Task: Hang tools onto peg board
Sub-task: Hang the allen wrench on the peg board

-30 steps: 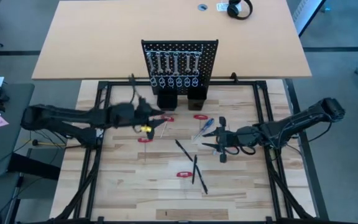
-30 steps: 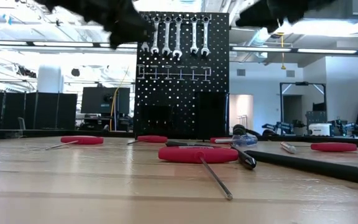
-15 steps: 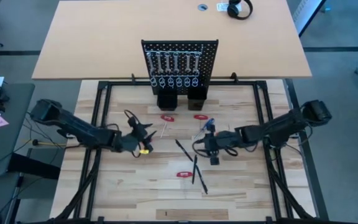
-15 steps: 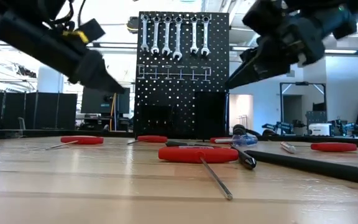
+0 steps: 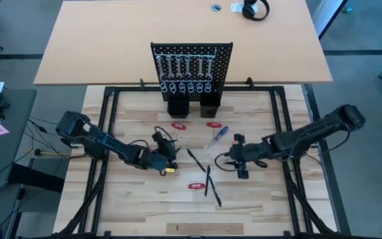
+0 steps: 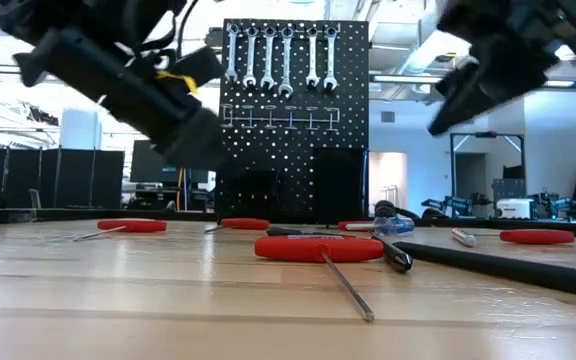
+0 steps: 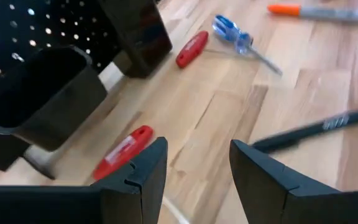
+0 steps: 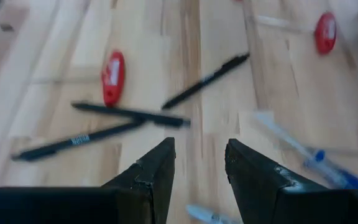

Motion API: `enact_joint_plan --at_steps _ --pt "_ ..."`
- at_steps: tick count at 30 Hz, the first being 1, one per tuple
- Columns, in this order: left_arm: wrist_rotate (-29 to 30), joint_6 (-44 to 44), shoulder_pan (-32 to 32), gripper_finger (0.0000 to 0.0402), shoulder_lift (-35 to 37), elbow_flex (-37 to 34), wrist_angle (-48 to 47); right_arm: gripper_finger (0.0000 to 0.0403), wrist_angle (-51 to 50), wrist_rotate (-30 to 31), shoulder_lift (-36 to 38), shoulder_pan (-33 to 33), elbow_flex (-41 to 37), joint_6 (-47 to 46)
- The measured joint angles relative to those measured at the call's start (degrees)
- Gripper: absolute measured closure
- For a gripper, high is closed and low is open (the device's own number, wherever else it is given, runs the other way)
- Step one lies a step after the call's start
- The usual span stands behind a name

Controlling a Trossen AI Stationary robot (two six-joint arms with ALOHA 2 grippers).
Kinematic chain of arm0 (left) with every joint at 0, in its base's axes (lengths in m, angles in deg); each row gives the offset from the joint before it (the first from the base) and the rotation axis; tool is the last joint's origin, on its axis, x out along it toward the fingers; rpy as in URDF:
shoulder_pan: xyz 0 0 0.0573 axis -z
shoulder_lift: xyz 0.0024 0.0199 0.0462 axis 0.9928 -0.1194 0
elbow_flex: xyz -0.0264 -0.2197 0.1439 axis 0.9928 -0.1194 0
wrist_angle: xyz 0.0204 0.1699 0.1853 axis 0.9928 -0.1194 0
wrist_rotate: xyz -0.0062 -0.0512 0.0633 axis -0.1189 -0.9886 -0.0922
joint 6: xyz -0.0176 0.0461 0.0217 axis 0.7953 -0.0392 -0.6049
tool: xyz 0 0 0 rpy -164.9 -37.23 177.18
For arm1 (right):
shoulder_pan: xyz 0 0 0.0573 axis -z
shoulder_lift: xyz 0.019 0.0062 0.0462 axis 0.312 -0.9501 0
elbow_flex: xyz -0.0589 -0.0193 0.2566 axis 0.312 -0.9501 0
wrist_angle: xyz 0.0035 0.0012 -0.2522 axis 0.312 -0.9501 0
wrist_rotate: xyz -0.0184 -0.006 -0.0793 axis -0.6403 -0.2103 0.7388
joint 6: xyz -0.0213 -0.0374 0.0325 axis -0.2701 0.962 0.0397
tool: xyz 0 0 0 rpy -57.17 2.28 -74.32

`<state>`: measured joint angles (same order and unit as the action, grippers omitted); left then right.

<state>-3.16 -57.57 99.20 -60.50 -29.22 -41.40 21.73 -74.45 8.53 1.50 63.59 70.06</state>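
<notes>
From above, the peg board (image 5: 191,70) stands upright at the far edge of the wooden table (image 5: 138,199). Silver wrenches (image 5: 184,65) hang on it in a row, and two black boxes (image 5: 194,105) sit at its foot. The other tools lie loose on the table: a red-handled tool (image 5: 195,185) near the front, a blue screwdriver (image 5: 219,135) in the middle, and thin black sticks (image 5: 209,180) crossing each other. The left gripper (image 5: 168,156) is over the table just left of the middle, near the black sticks. The right gripper (image 5: 234,158) is over the table right of the middle, just past the blue screwdriver.

From table height, the peg board (image 6: 293,120) stands at the back with the wrenches (image 6: 278,55) high up on it. A red-handled tool (image 6: 318,247) lies in front with its thin metal shaft pointing at us. Both arms hang above the table and touch none of the tools.

From the left wrist, the left gripper (image 7: 197,171) is spread apart with nothing in it. Beyond it are the black boxes (image 7: 42,93), two red handles (image 7: 126,149) and the blue screwdriver (image 7: 232,31).

From the right wrist, the right gripper (image 8: 199,163) is also spread apart and holds nothing. Below it lie black sticks (image 8: 129,115) and a red handle (image 8: 112,76).
</notes>
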Motion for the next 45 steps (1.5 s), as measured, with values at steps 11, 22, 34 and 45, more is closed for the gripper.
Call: enact_joint_plan --at_steps 11,22,34,45 --pt "-10.2 1.4 -0.7 0.0238 -6.1 17.3 -31.5 0.0251 31.0 8.5 -8.6 0.2 -9.7 1.9" --pt "-9.2 32.4 8.7 0.0238 13.4 8.6 -61.8 0.0251 42.0 7.0 -21.7 1.4 -8.2 4.5" --pt "-15.5 20.8 7.7 0.0199 34.5 -18.2 -36.8 0.0251 42.0 5.7 -22.0 1.5 -4.8 6.5" --pt "-26.6 2.7 -4.8 0.0151 32.4 -18.5 -33.5 0.0251 41.9 5.6 -22.0 1.7 -4.5 6.9"
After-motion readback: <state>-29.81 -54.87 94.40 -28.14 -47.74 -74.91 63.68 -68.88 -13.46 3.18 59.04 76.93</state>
